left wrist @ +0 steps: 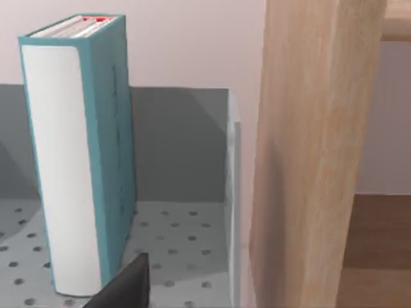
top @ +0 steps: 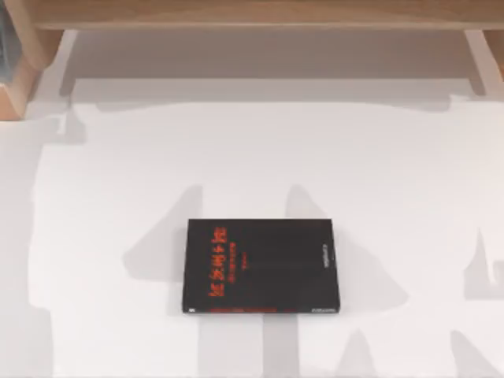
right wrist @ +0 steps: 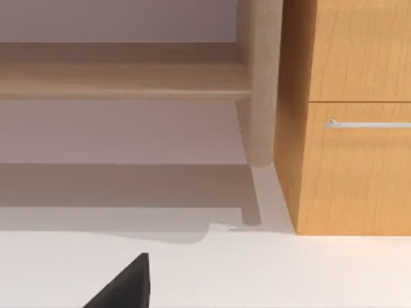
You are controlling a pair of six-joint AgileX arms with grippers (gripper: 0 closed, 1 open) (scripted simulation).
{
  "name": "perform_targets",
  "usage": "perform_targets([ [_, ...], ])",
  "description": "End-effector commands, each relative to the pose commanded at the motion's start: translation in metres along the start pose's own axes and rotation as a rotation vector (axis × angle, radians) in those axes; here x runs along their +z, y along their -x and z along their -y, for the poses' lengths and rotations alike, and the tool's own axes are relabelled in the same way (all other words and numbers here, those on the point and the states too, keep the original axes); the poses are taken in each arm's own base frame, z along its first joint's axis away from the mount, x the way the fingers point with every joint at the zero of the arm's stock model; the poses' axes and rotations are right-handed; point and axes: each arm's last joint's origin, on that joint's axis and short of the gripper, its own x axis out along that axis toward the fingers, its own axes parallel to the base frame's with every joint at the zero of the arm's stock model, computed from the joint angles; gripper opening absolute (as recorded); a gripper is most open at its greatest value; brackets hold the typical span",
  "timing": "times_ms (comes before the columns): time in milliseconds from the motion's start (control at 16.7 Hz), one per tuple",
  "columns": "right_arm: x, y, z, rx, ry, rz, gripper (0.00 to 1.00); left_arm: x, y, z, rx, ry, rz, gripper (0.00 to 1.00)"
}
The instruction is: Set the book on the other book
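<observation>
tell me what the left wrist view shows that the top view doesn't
Left wrist view alone: the teal-blue book standing upright on a grey perforated tray, beside a wooden post, with a dark gripper part at the lower edge. Top view alone: the black book lying flat on the white table, red characters along its left side. Shared: light wooden furniture, seen in the top view as a shelf along the far edge.

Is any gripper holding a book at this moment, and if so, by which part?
Nothing is held. The teal-blue book stands upright in a grey perforated tray, untouched. The black book lies flat on the table, with no gripper on it.
</observation>
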Motion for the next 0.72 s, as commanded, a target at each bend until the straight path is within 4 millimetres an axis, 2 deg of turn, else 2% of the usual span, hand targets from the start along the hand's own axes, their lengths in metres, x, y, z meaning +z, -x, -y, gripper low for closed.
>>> perform_targets([
  [240,0.000,0.000,0.000,0.000,0.000,0.000,1.00,-0.006,-0.077,-0.044,0.000,0.000,0.005,1.00],
  [420,0.000,0.000,0.000,0.000,0.000,0.000,1.00,-0.029,-0.122,-0.076,0.000,0.002,0.000,1.00],
  [540,0.000,0.000,0.000,0.000,0.000,0.000,1.00,-0.045,-0.144,-0.094,0.000,0.003,-0.003,1.00],
  [720,0.000,0.000,0.000,0.000,0.000,0.000,1.00,-0.059,-0.160,-0.111,0.000,0.000,0.002,1.00],
])
